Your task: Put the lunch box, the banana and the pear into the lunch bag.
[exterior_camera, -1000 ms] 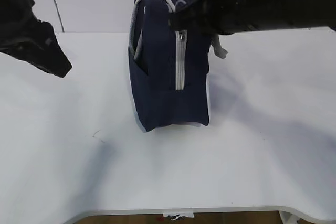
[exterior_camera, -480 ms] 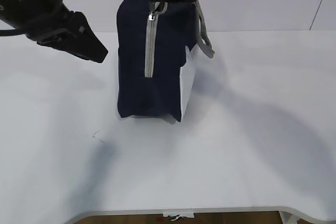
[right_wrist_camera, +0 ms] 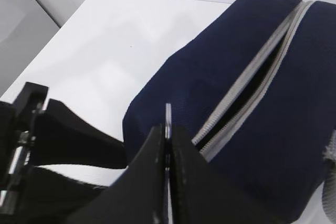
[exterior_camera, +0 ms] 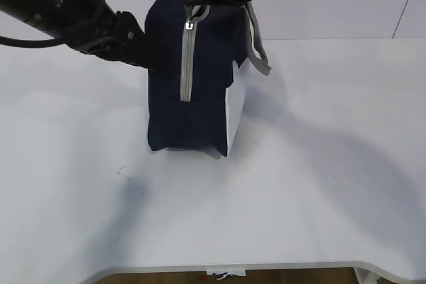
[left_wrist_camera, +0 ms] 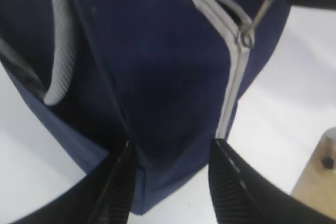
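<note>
The lunch bag (exterior_camera: 193,91) stands upright on the white table (exterior_camera: 299,191), near the back middle, with its white panel (exterior_camera: 234,114) facing to the right and a grey strap handle (exterior_camera: 258,48) hanging on that side. Its grey zipper (exterior_camera: 187,64) runs down the near side, and in the right wrist view the top part of the zipper (right_wrist_camera: 252,85) is parted, showing a dark gap. The ring pull (right_wrist_camera: 168,116) is pinched between the clenched jaws of the right gripper (right_wrist_camera: 167,145), which hangs above the top of the bag. The left gripper (left_wrist_camera: 170,174) has its jaws apart, one finger (left_wrist_camera: 118,187) on each side of the left edge of the bag; whether the fingers press the fabric I cannot tell.
</note>
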Robot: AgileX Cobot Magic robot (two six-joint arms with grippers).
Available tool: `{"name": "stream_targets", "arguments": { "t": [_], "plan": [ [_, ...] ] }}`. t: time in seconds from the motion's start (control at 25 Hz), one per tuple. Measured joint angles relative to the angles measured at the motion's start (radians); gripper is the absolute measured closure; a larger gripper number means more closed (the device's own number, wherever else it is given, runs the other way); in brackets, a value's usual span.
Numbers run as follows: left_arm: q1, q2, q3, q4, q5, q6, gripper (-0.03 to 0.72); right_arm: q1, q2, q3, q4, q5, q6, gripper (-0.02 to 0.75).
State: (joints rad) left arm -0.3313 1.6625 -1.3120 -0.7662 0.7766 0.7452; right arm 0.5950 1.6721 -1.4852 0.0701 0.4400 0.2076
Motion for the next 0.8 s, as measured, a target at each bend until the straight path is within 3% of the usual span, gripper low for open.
{"name": "stream_targets", "arguments": {
  "t": [0.2,0.4,0.48,0.8],
  "plan": [
    [-0.002,0.040,0.000,-0.047,-0.059,0.034,0.376,0.000,0.000,0.000,0.009,0.000,0.000,0.748],
    [-0.002,0.053,0.000,-0.051,-0.061,0.053,0.615,0.000,0.000,0.000,0.016,0.000,0.000,0.748],
    [-0.002,0.055,0.000,-0.051,-0.058,0.068,0.676,0.001,0.000,0.000,0.016,0.000,0.000,0.748],
    [-0.002,0.035,0.000,0.073,-0.010,0.081,0.691,0.001,0.002,0.000,0.018,0.009,0.000,0.748]
  ]
}}
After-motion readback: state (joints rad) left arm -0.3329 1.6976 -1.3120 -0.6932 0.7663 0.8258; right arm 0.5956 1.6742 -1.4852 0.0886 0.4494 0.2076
